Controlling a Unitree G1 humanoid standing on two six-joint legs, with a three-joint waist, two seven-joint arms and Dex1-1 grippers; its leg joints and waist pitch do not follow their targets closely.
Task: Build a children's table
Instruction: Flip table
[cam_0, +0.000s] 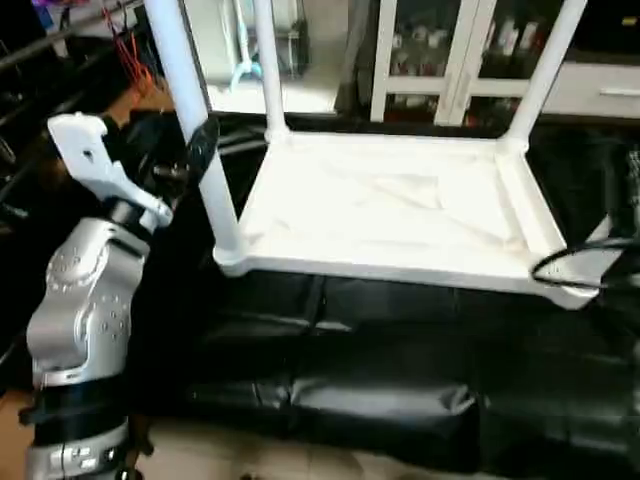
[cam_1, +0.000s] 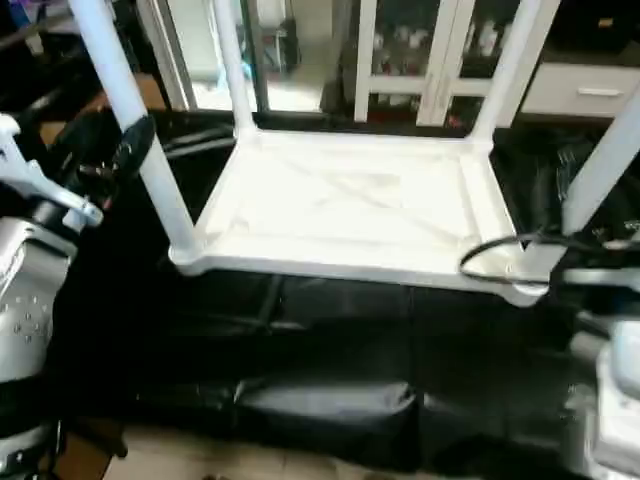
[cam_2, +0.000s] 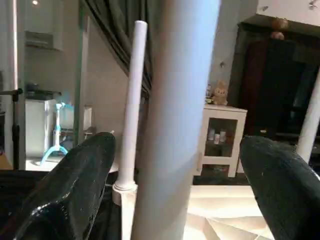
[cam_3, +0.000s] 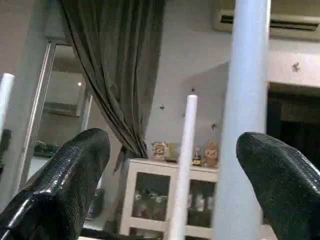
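The children's table lies upside down on a black padded surface, its ribbed tabletop (cam_0: 380, 215) facing up. White legs stand upright in the corner sockets: the near-left leg (cam_0: 195, 110), the far-left leg (cam_0: 268, 70), the far-right leg (cam_0: 545, 75) and the near-right leg (cam_1: 600, 170). My left gripper (cam_2: 175, 165) is open around the near-left leg, with a gap on each side of the tube. My right gripper (cam_3: 175, 150) is also open. The near-right leg (cam_3: 245, 125) rises beyond its fingertips, closer to one of them.
The black padded surface (cam_0: 350, 380) runs to the front edge, with pale floor below it. A black cable loop (cam_0: 575, 265) hangs over the table's near-right corner. White glass-door cabinets (cam_0: 440, 50) stand behind. Orange wires (cam_0: 130, 55) hang at the far left.
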